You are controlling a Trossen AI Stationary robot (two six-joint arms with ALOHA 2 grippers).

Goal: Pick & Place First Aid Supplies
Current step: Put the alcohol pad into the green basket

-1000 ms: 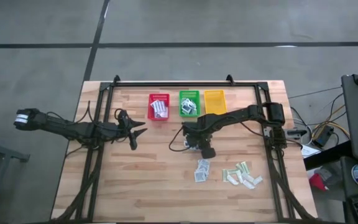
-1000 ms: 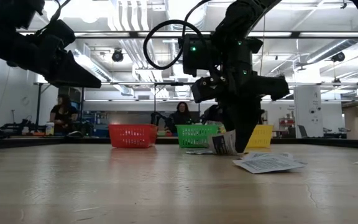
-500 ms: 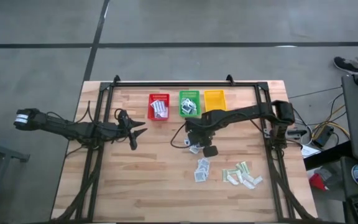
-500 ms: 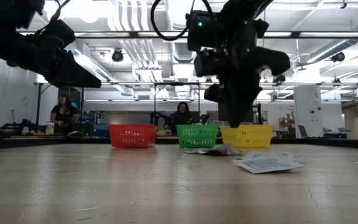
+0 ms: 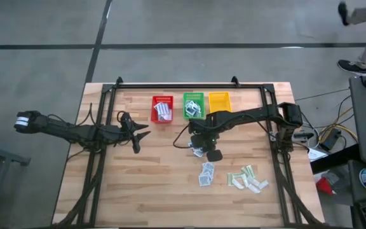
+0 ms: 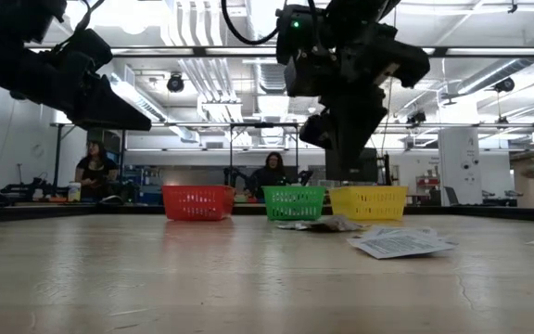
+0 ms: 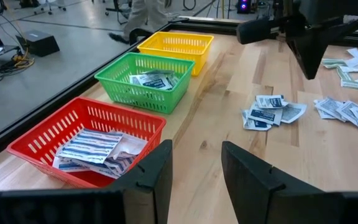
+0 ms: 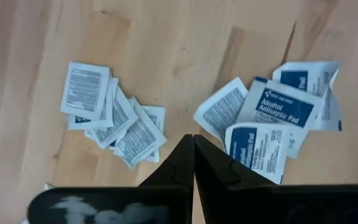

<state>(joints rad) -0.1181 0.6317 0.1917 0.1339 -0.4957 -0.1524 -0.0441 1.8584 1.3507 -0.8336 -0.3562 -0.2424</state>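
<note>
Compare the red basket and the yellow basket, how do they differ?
The red basket holds flat white-and-blue packets; the yellow basket shows nothing inside. The red basket sits at the left end of the row, the yellow basket at the right end. Both are slotted plastic rectangles at the table's back edge.

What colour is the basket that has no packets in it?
Yellow; the yellow basket shows best in the left wrist view, beside the green basket.

"Alcohol Antiseptic Pad" reads clearly in white on the blue band of one square packet (image 8: 283, 106). The fine print on the neighbouring packets (image 8: 124, 122) is too small to read.
</note>
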